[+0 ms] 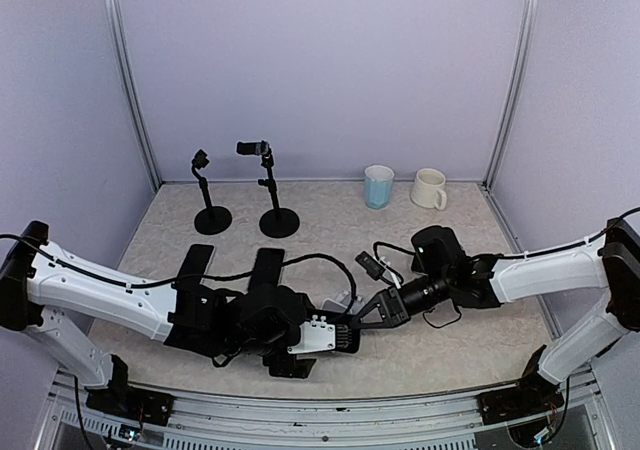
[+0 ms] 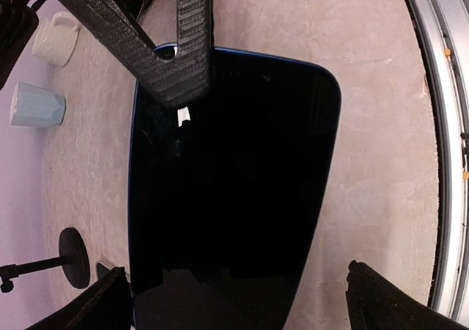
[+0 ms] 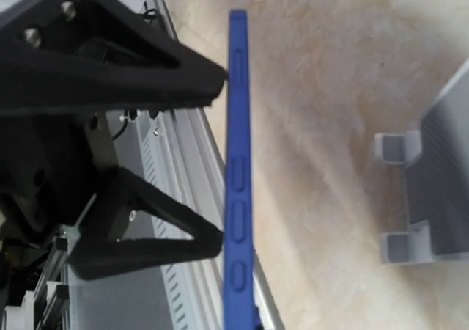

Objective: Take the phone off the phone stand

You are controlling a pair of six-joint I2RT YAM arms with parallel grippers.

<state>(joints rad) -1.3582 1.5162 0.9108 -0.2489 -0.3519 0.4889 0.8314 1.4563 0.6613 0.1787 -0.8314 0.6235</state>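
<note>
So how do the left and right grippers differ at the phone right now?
The left gripper has its jaws wide open; the right gripper is pinched shut on the phone. The left gripper's fingers point at the phone's dark screen and hold nothing, while the right gripper's fingers clamp its blue rim. Shared: both have black fingers and meet at the phone.

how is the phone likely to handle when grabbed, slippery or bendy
The phone is probably stiff: its blue edge runs dead straight in the right wrist view. The glossy black screen reflects like glass, so it may be slippery and breakable if dropped. Flat and thin, it should slide rather than roll.
</note>
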